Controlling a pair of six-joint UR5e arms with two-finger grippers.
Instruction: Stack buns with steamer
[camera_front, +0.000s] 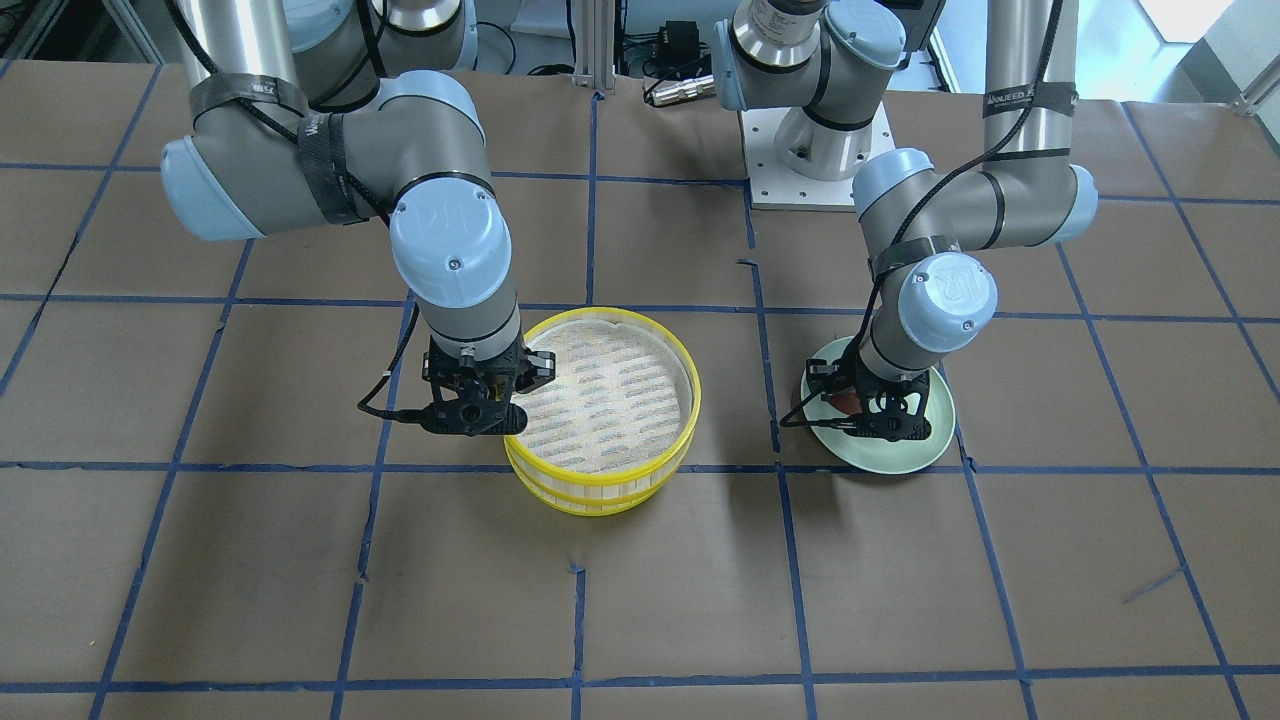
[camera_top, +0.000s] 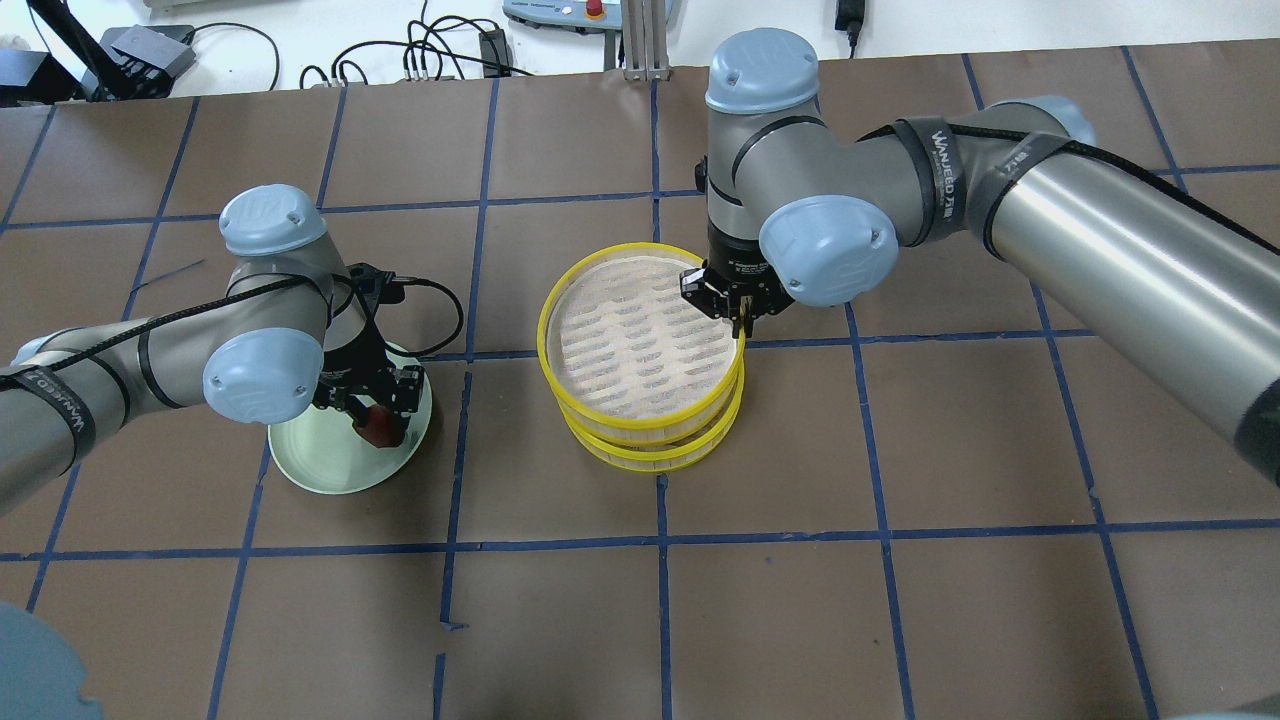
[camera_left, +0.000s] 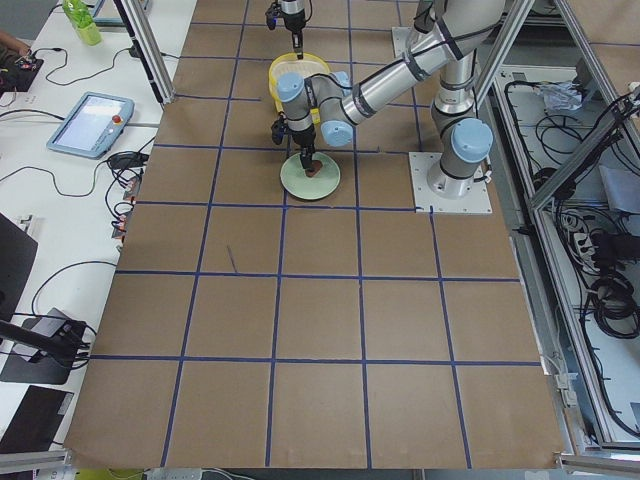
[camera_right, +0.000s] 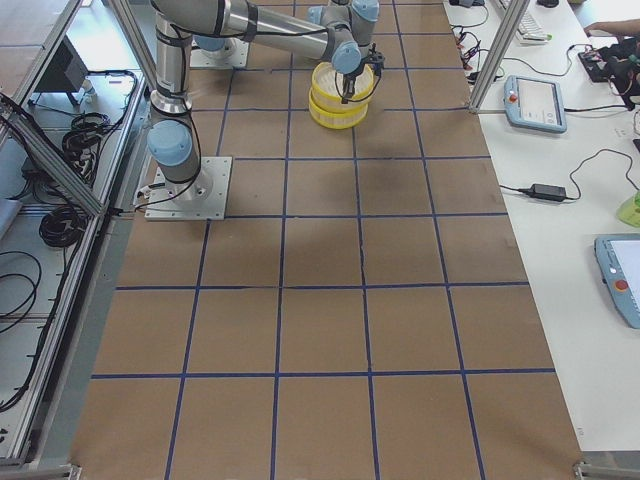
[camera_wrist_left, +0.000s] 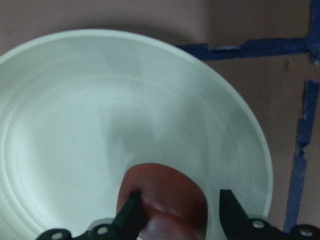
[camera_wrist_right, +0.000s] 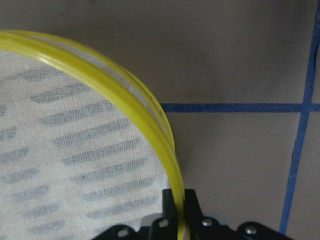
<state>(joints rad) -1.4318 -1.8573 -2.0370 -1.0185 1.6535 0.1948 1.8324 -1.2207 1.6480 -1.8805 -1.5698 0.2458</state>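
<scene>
A dark reddish-brown bun (camera_wrist_left: 170, 195) lies on the pale green plate (camera_wrist_left: 75, 125). My left gripper (camera_wrist_left: 180, 215) is open and straddles it; one finger touches the bun, and a gap shows at the other. From overhead the bun (camera_top: 378, 425) sits near the right side of the plate (camera_top: 320, 460). The yellow steamer (camera_top: 545, 310) stands in two stacked tiers, the upper one slightly offset. My right gripper (camera_wrist_right: 181, 200) is shut on the upper tier's rim (camera_wrist_right: 150, 105). The upper tier's slatted floor is covered with a white cloth. The white bun is hidden.
The table is brown paper with a blue tape grid. The robot's white base plate (camera_front: 820, 170) stands behind the plate. Cables and a controller lie beyond the table's far edge (camera_top: 420, 60).
</scene>
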